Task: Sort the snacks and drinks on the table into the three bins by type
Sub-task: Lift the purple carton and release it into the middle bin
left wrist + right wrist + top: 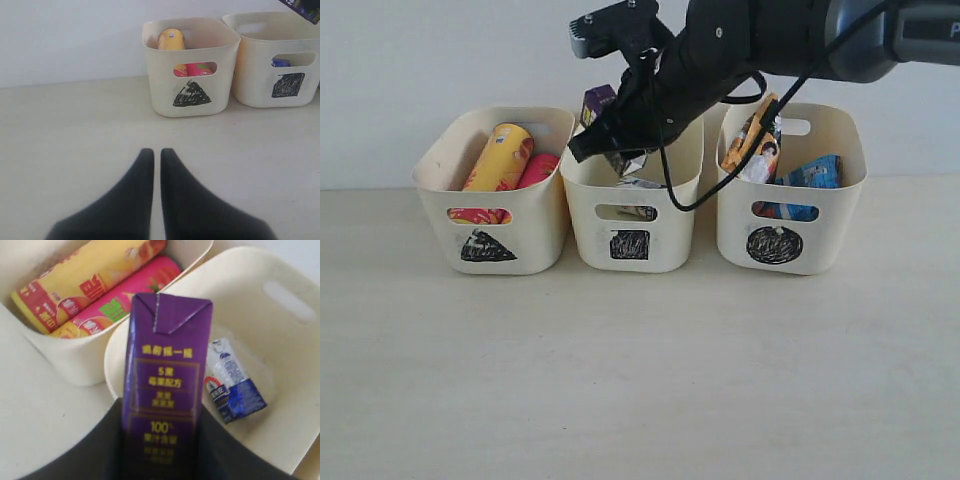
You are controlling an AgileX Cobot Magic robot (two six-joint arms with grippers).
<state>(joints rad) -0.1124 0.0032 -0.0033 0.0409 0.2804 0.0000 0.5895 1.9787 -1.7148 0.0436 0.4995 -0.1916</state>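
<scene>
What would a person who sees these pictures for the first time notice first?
The dark purple carton draws the eye first, clamped in the right gripper above the square-marked bin in the middle. Next come the yellow tube and the pink tube, which lean side by side in the triangle-marked bin on the left.

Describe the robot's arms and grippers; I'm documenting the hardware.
The right arm is glossy black with rounded joints and a dark grey link bearing cropped white lettering. A thin black cable loops beneath it, and a dark grey block sits at its wrist. The left gripper has two matte black fingers tapering to rounded tips.
</scene>
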